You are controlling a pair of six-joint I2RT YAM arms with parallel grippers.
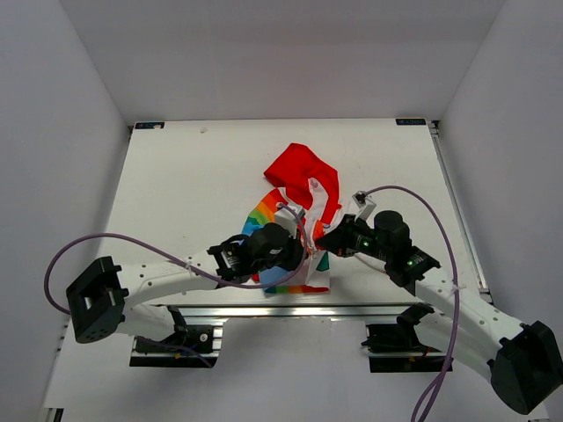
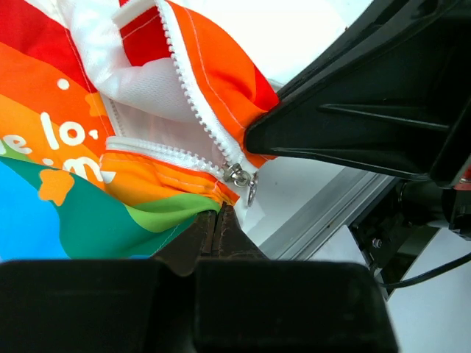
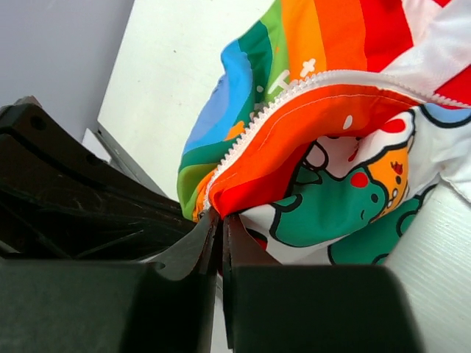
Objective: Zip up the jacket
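The small jacket (image 1: 299,189) lies crumpled near the table's front middle, red hood at the back, rainbow panel at the front. My left gripper (image 1: 303,255) is shut on the rainbow hem (image 2: 169,209) just below the metal zipper slider (image 2: 237,175), which sits at the bottom of the open white zipper (image 2: 193,103). My right gripper (image 1: 324,237) is shut on the orange-red hem (image 3: 243,193) of the cartoon panel (image 3: 331,206) at the zipper's lower end. The two grippers nearly touch each other.
The table's metal front rail (image 1: 290,309) runs just in front of both grippers. Purple cables (image 1: 88,242) loop off each arm. White walls enclose the table on three sides.
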